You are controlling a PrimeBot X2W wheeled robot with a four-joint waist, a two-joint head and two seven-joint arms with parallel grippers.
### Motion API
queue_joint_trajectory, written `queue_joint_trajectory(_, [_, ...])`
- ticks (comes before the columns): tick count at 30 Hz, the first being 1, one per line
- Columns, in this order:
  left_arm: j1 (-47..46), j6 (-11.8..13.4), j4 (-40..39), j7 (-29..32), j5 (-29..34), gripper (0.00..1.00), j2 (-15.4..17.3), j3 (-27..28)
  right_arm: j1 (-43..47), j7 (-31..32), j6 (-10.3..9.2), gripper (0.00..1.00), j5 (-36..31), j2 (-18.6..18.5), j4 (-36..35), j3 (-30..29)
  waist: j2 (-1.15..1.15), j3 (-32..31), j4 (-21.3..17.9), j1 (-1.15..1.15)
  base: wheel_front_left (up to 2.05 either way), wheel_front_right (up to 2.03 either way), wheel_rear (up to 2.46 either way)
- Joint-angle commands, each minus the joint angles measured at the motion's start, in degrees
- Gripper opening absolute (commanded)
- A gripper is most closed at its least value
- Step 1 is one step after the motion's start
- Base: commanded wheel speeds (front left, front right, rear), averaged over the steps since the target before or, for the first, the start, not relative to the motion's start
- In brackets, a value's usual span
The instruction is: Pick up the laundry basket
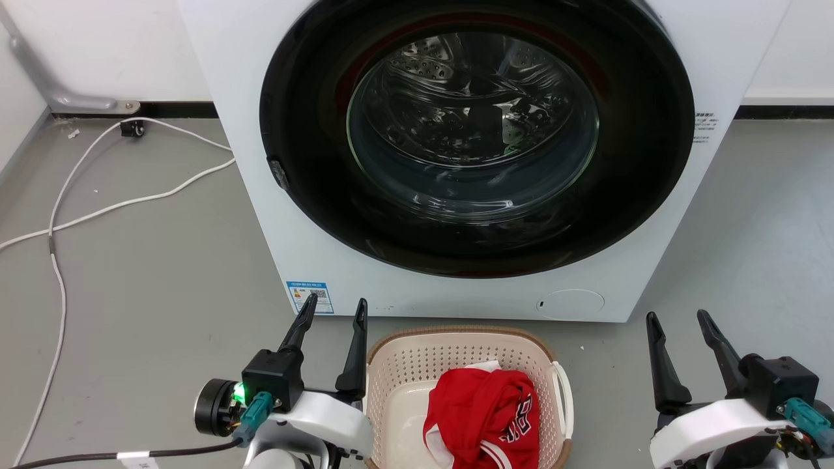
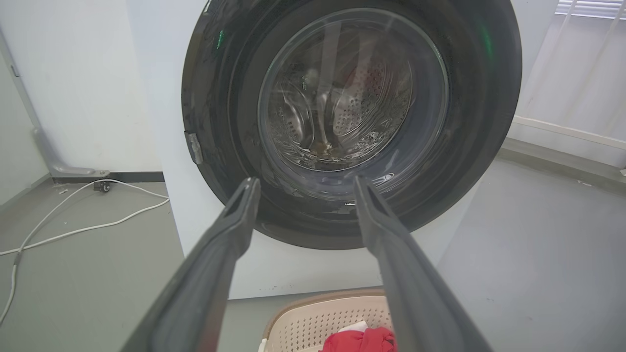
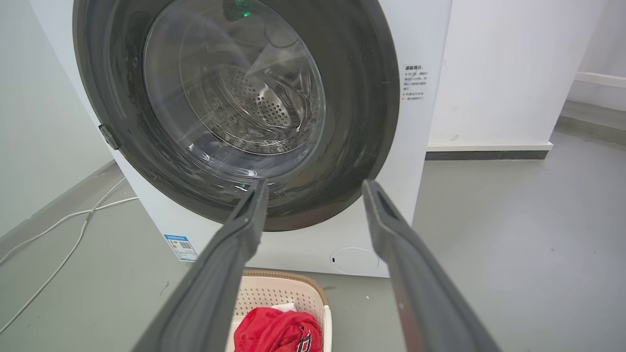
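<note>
Flanking laundry basket [image 1: 417, 365]: left gripper [image 1: 337, 301], right gripper [image 1: 677, 316], fingers [image 1: 357, 345] apart, empty.

The grey floor [image 1: 143, 293] carries a white washing machine [image 1: 469, 299] at the far side, standing close to the back wall. Just near of it, almost touching its front, sits the laundry basket [image 1: 404, 371], roughly centred. To the left, white cables [image 1: 163, 193] trail loosely over the floor from the machine's side, running toward a small black fitting [image 1: 132, 128] at the far wall's base.
</note>
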Motion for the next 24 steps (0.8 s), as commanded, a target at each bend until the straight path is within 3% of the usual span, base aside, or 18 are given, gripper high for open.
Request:
queue_joint_trajectory(1, [-0.95,0.25,0.0,-0.51,1.21,1.0,0.05,-0.19,0.15,-0.43,0.0,1.0,-1.19,0.21,-0.05,0.08,0.0,0.08,0.0,0.0,0.0,0.0,0.0])
queue_joint_trajectory(11, [-1.09,0.68,0.45,-1.42,3.87,1.0,0.03,-1.0,0.49,-1.41,0.0,1.0,-4.02,0.28,-0.02,-0.09,0.0,0.4,0.14,0.0,0.0,0.0,0.0])
queue_joint_trajectory(24, [-1.33,0.68,0.7,-1.35,2.98,1.0,0.03,-0.73,0.26,-1.71,0.0,1.0,-2.68,0.3,0.36,-0.33,0.0,0.92,0.34,0.0,0.0,0.0,0.0])
